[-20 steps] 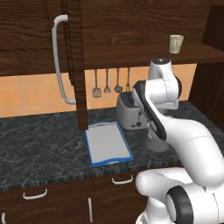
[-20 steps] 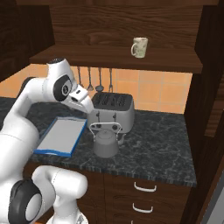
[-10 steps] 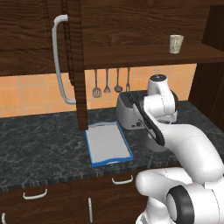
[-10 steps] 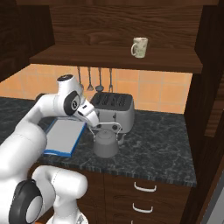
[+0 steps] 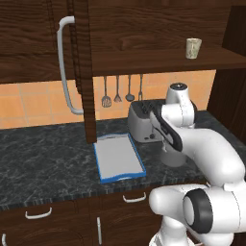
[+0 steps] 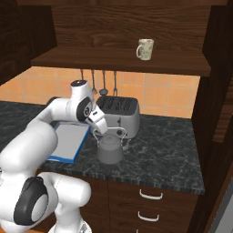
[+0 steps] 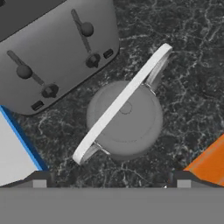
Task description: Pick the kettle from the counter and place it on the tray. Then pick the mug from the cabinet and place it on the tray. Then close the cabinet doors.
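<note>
Gripper (image 7: 111, 183) is positioned above squat dark-grey metal kettle (image 7: 124, 119) on black marbled stone counter (image 7: 192, 65), beside silver toaster (image 7: 52, 48); jaws spread wide, nothing grasped.

A kitchen is shown: marbled counter (image 5: 43, 158), toaster (image 6: 119, 116), utensils (image 5: 117, 91) hung on orange tiles, wood cabinet (image 6: 118, 27).
</note>
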{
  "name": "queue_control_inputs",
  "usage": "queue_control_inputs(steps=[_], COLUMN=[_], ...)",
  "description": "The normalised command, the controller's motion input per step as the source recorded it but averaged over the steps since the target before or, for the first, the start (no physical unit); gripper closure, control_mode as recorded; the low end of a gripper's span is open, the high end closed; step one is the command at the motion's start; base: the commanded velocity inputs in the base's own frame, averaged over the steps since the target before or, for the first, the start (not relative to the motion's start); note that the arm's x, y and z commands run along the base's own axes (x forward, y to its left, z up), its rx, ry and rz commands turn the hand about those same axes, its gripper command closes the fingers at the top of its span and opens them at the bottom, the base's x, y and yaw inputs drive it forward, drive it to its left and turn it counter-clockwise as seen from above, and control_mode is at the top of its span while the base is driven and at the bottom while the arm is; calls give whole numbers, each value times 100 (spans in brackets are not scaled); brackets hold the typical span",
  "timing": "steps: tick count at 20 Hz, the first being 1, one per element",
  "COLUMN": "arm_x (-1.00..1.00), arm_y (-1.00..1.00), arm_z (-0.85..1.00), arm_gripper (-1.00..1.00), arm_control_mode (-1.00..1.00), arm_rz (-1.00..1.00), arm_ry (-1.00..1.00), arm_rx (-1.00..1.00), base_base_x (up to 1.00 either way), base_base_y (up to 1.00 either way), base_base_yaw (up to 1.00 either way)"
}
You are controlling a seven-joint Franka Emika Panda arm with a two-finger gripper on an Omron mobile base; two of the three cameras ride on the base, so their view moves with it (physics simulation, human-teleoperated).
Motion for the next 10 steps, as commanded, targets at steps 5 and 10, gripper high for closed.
queue_control_inputs(steps=[5,10], arm_x=[22,17], arm_y=[-1,0], arm_z=[-10,-21], arm_gripper=[-100,-100], arm_control_mode=[-100,-100], arm_rz=[-6,-6], arm_ry=[1,4], arm_rx=[8,3], base_base_x=[0,0], base_base_y=[0,0], base_base_yaw=[0,0])
